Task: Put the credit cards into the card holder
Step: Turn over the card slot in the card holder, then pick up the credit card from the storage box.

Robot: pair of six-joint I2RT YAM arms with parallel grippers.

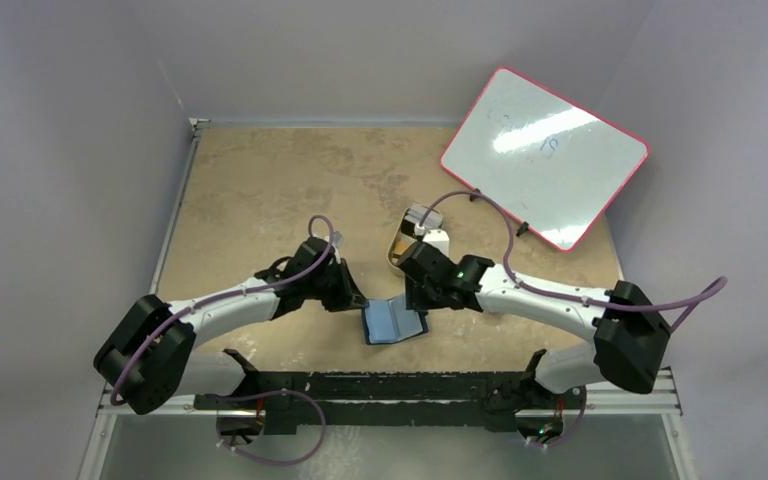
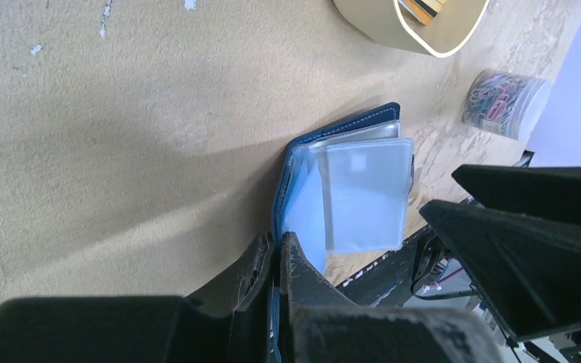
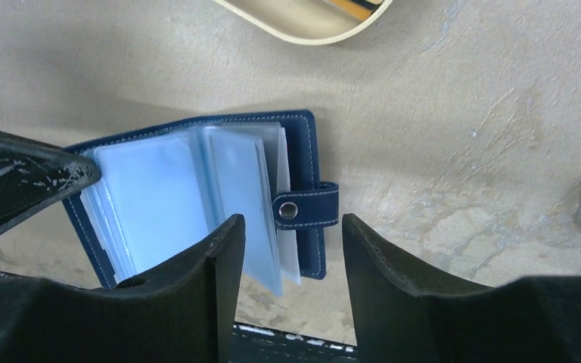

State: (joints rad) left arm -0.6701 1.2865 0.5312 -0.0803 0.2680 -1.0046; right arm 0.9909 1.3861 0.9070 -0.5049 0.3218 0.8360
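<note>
card holder (image 3: 159, 181) open, upper right part hidden | left claw (image 2: 276, 251) clamped on its cover | right claw (image 3: 289, 227) apart

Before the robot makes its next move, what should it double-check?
1. Card holder lies open: ok.
2. Left gripper is shut on the holder's cover edge, steadying it: ok.
3. Right gripper is open and empty, over the clear sleeves: ok.
4. Cards to fetch lie in the tan tray: ok, a gold one shows.
5. An empty sleeve is spread wide enough for a card: cannot tell.
</note>
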